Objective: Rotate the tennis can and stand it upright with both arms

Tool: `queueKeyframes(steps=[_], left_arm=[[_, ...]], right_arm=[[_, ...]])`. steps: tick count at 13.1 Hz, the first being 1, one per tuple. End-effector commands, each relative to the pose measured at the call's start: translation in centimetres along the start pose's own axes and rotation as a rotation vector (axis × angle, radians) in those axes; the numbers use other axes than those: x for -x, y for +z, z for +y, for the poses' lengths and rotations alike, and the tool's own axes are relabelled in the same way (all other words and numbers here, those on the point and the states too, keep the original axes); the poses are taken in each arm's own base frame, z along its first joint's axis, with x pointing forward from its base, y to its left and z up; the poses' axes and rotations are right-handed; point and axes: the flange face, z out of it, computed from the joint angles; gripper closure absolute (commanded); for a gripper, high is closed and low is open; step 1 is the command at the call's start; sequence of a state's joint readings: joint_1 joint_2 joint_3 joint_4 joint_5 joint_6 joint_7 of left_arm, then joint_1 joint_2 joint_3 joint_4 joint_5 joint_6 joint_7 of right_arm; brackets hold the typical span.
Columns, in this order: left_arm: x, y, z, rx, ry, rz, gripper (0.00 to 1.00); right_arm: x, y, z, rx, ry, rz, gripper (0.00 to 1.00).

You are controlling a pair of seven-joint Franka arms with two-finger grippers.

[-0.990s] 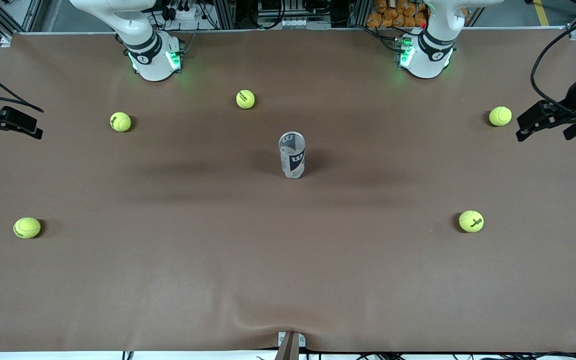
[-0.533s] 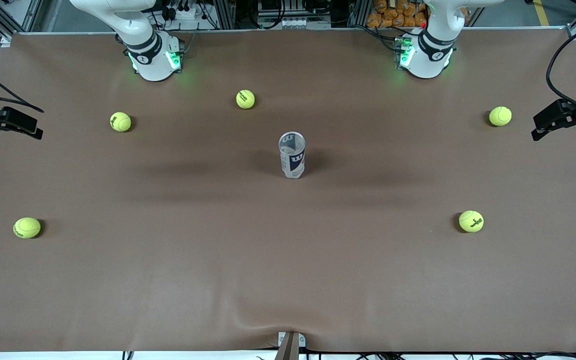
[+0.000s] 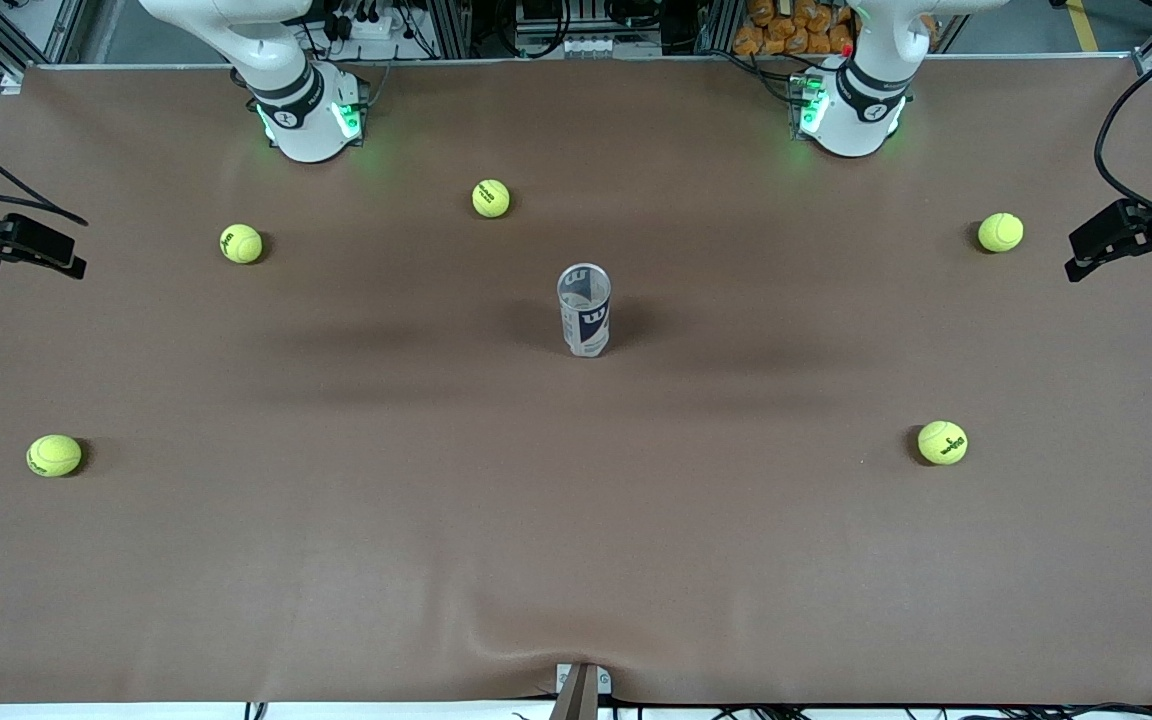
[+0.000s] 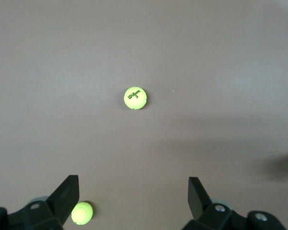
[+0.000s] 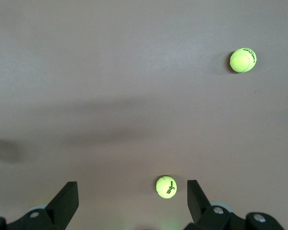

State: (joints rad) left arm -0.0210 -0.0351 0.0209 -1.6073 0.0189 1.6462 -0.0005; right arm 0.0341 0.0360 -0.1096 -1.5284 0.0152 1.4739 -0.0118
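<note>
At the right arm's end of the desk (image 3: 576, 560), the right end effector (image 3: 31, 255) is seen up in the air over the desk's edge, its fingers spread wide and nothing held between them; in the right wrist view the right end effector (image 5: 129, 201) shows both black fingertips well apart above the brown surface. Near that end, one tennis ball (image 3: 54, 455) lies close to the front camera and a second tennis ball (image 3: 241, 243) lies farther from it. A third tennis ball (image 3: 491, 198) rests between the two bases.

The tennis can (image 3: 584, 310) is found upright at the middle of the desk, its open mouth up, well apart from both end effectors and touched by neither.

Toward the left arm's end, a fourth tennis ball (image 3: 942, 442) and a fifth tennis ball (image 3: 1000, 232) are seen. The left end effector (image 3: 1101, 245) hangs over that edge, likewise wide and empty.
</note>
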Motion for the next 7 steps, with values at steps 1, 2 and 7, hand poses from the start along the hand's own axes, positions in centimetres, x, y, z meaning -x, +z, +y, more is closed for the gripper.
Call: queueKeyframes(steps=[1, 2, 7], left_arm=[[0.28, -0.22, -0.13, 0.014, 0.007, 0.003, 0.00], [0.29, -0.28, -0.13, 0.014, 0.007, 0.003, 0.00], [0.60, 0.08, 0.07, 0.033, 0.006, -0.031, 0.00]], right_arm=[[0.03, -0.18, 0.07, -0.014, -0.009, -0.003, 0.00], [0.03, -0.18, 0.08, -0.013, -0.008, -0.003, 0.00], [-0.02, -0.03, 0.06, -0.014, -0.008, -0.006, 0.00]])
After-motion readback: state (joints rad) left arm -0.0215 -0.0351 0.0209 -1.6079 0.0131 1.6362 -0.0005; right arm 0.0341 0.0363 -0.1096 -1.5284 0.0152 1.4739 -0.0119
